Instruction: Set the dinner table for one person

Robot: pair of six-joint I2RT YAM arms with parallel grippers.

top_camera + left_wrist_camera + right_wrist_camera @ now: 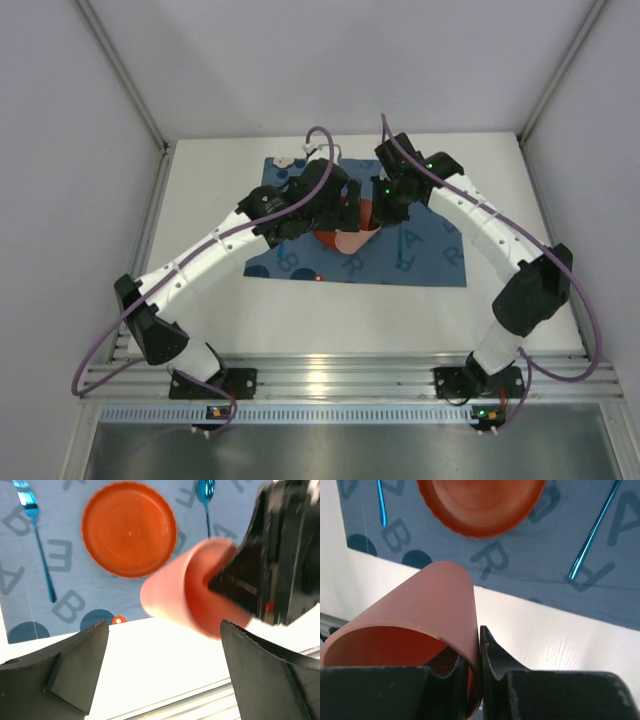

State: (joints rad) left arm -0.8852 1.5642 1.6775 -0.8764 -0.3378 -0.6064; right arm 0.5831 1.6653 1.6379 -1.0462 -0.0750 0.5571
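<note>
A pink cup (420, 620) hangs tilted above the dark blue letter mat (545, 555). My right gripper (477, 655) is shut on its rim wall, one finger inside and one outside. In the left wrist view the cup (175, 595) sits ahead of my left gripper (165, 665), which is open and empty over the white dinner table (150, 670). An orange plate (129, 529) lies on the mat, with a blue fork (37, 540) to one side and a blue spoon (206, 495) to the other. In the top view both grippers meet over the mat by the cup (352, 240).
The mat (430, 255) covers the middle of the table (200, 300). White walls enclose the left, right and far sides. An aluminium rail (330, 375) with the arm bases runs along the near edge.
</note>
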